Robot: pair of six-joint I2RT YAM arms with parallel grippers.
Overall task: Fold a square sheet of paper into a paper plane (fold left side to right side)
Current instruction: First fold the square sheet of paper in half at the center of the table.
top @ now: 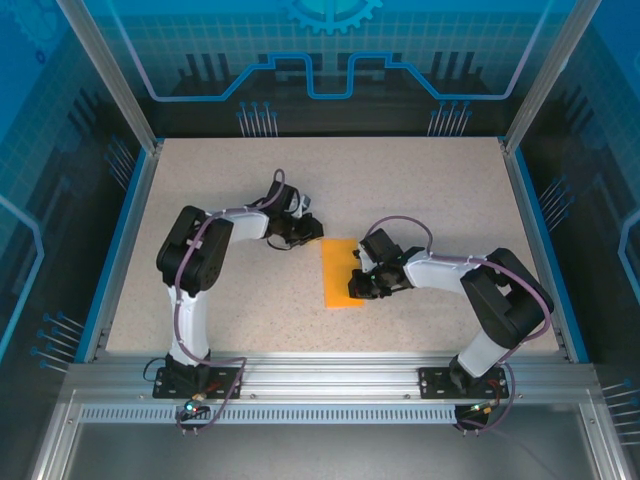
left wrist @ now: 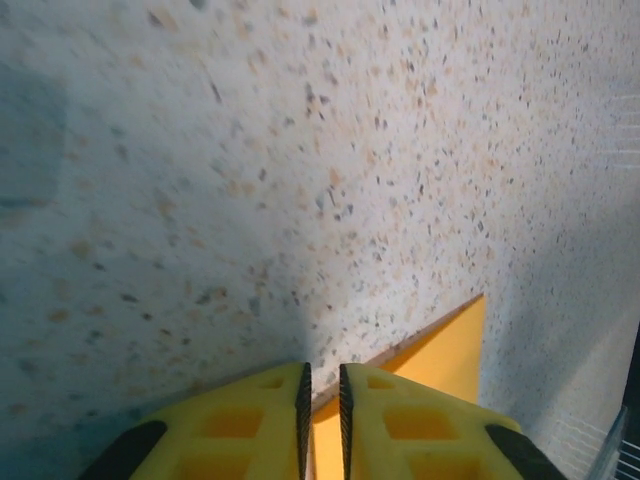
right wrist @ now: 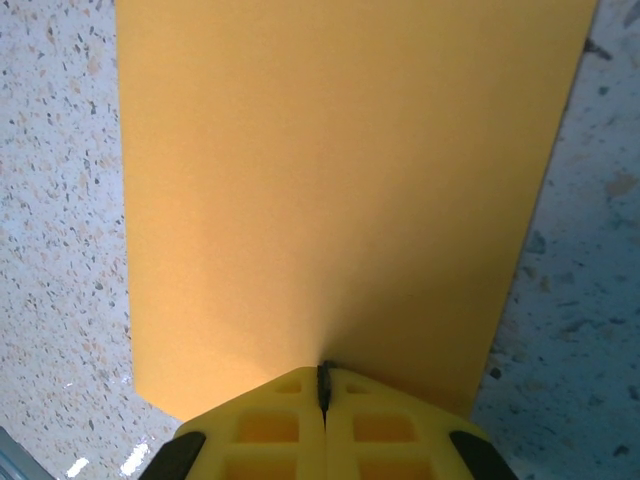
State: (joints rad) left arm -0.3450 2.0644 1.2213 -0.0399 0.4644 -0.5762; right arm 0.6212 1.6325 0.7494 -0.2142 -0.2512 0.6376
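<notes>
Both at sheet (top: 336,265): right fingers (right wrist: 323,378) shut, hiding its edge; left fingers (left wrist: 303,385) slightly parted above cut-off corner.

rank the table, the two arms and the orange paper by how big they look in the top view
1. table
2. left arm and right arm: they look about alike, so no order between them
3. orange paper

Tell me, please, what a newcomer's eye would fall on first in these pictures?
The bright orange paper, a narrow rectangle in the middle of the speckled table, stands out first. The right gripper, jaws shut, appears to press on its right edge, while the left gripper, jaws a crack apart, sits at its far left corner.
</notes>
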